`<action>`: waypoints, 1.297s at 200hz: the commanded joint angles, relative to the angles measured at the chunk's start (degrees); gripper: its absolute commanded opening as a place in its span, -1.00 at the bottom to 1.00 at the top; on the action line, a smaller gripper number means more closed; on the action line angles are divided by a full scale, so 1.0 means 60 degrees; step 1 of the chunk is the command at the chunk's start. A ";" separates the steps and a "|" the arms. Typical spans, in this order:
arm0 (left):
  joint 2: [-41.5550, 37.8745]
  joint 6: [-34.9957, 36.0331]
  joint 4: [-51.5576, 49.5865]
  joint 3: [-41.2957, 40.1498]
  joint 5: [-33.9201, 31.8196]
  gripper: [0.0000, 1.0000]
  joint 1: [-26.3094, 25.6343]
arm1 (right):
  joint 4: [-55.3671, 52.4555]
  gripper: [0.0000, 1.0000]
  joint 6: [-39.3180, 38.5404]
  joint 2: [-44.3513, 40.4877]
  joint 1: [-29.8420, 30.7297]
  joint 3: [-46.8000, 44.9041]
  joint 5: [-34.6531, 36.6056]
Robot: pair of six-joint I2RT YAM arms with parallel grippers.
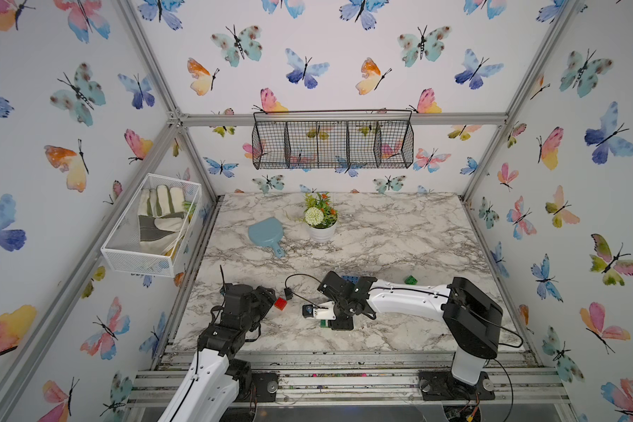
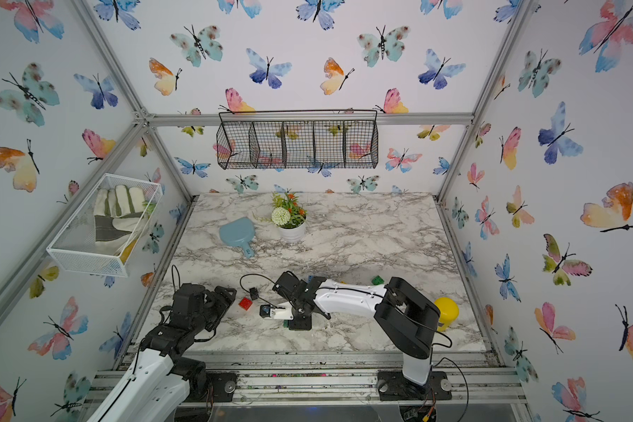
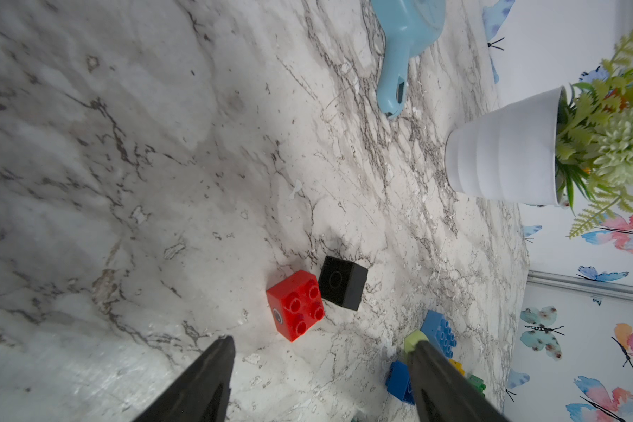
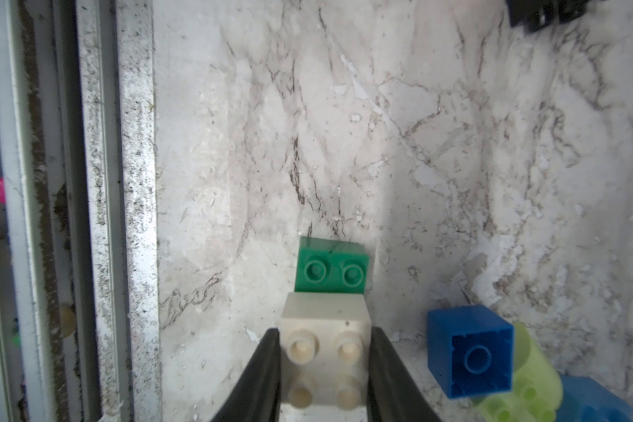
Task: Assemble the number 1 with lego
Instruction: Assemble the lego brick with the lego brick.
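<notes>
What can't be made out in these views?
Whether the white brick in the right gripper sits on the green brick: its body hides the contact, right wrist view.
Most of the blue brick: under the right arm in a top view.
Most of the lime brick: behind the left gripper, left wrist view.

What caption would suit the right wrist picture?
The right tool grips a white brick beside a green brick on the marble table.

Lime brick (image 4: 538, 372) blurred, edge-cropped

light: bright, even | shadows: soft | wrist views: near edges blurred | top views: wide-angle distortion
</notes>
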 commanded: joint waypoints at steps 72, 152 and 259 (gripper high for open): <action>-0.0103 0.0048 -0.0088 0.0006 0.0005 0.61 0.0074 | -0.0230 -0.94 0.0765 0.0815 0.0080 -0.0086 0.0682; -0.0074 0.0113 -0.0054 -0.0007 0.0100 0.61 0.0154 | 0.0465 -0.95 0.1445 -0.0160 0.0080 -0.0146 -0.0290; -0.0089 0.0127 -0.0054 -0.0009 0.0135 0.61 0.0177 | 0.1051 -0.96 0.2828 -0.0595 0.0080 -0.0630 0.0421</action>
